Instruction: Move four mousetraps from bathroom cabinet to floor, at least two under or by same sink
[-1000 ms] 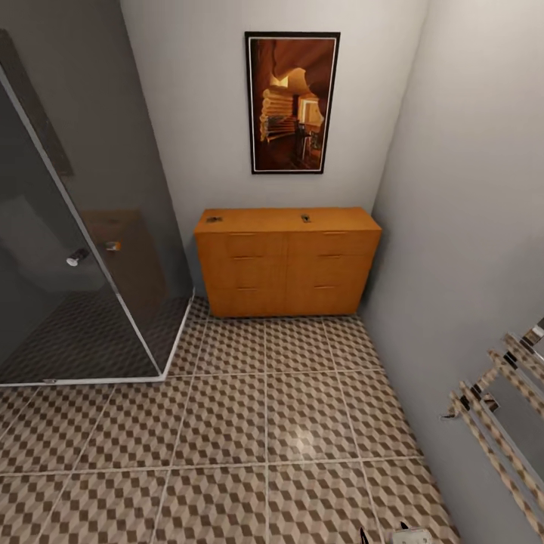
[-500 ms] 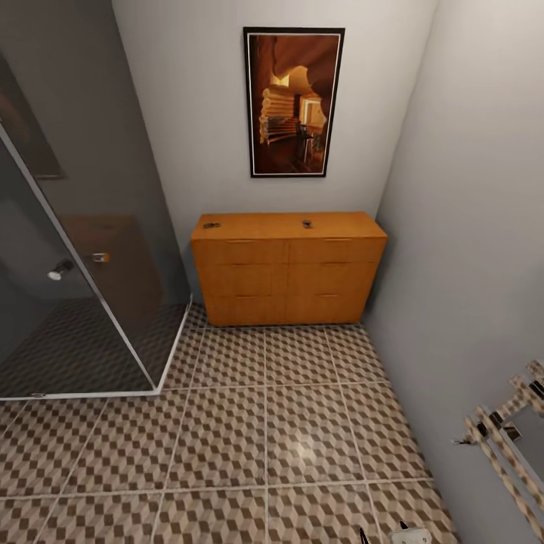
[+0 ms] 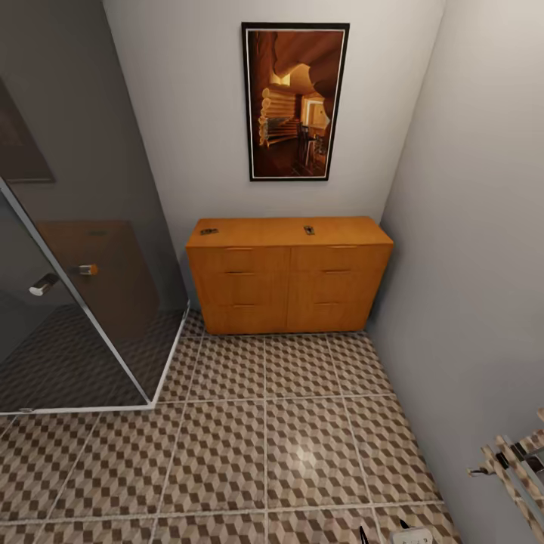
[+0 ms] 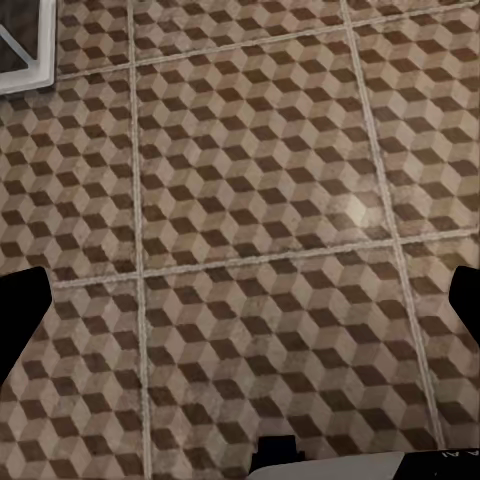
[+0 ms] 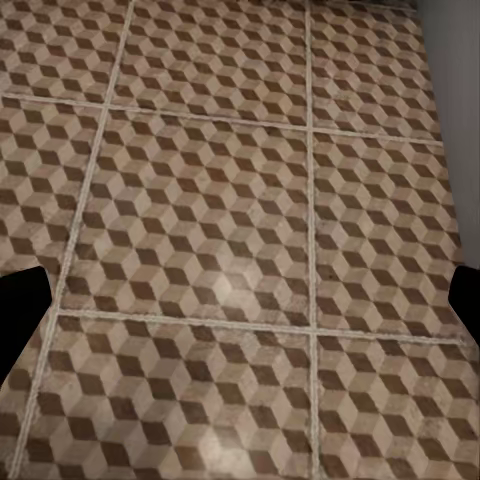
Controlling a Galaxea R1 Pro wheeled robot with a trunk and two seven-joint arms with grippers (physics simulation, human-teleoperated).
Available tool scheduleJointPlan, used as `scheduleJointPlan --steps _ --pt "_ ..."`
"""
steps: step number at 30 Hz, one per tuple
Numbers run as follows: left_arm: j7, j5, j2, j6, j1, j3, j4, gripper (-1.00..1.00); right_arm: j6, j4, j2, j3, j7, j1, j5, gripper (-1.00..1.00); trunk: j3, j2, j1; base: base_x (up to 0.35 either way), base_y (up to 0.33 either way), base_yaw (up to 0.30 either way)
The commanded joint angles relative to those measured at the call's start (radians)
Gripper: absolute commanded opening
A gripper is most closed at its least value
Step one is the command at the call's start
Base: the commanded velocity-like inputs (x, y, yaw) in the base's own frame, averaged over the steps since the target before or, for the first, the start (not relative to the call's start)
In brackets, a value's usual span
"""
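Both claws wide apart over the floor (image 3: pixel 264 446), nothing gripped; two mousetraps (image 3: pixel 209 231) (image 3: pixel 309 230) lie on the cabinet (image 3: pixel 287 283) well ahead, by the glass shower (image 3: pixel 83 302)

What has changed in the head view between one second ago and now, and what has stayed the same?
The whole picture has shifted: the camera has moved, closer to the low orange-brown wooden cabinet, which shows larger and lower. Nothing was taken hold of or let go. Two small dark items, likely mousetraps, lie on the cabinet top as before; drawers closed, brown cube-patterned tile floor unchanged.
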Motion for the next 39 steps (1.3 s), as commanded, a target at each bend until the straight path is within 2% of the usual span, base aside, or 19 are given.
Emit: scheduleJointPlan --steps 1,11,39 --pt "0.003 0.006 -0.001 -0.006 -0.002 -0.009 0.004 1.0 -0.003 0.001 0.0 0.009 -0.003 -0.001 -0.008 1.0 -0.002 -0.002 0.001 0.225 0.0 0.0" --pt "0.003 0.006 -0.001 -0.006 -0.002 -0.009 0.005 1.0 -0.004 0.001 0.0 0.009 -0.004 -0.001 -0.01 1.0 -0.006 -0.002 0.001 0.189 0.0 0.071" --pt "0.003 0.006 -0.001 -0.007 -0.002 -0.009 0.004 1.0 -0.003 -0.001 0.0 0.01 -0.004 -0.001 -0.008 1.0 -0.009 -0.002 0.001 0.008 0.0 0.019"
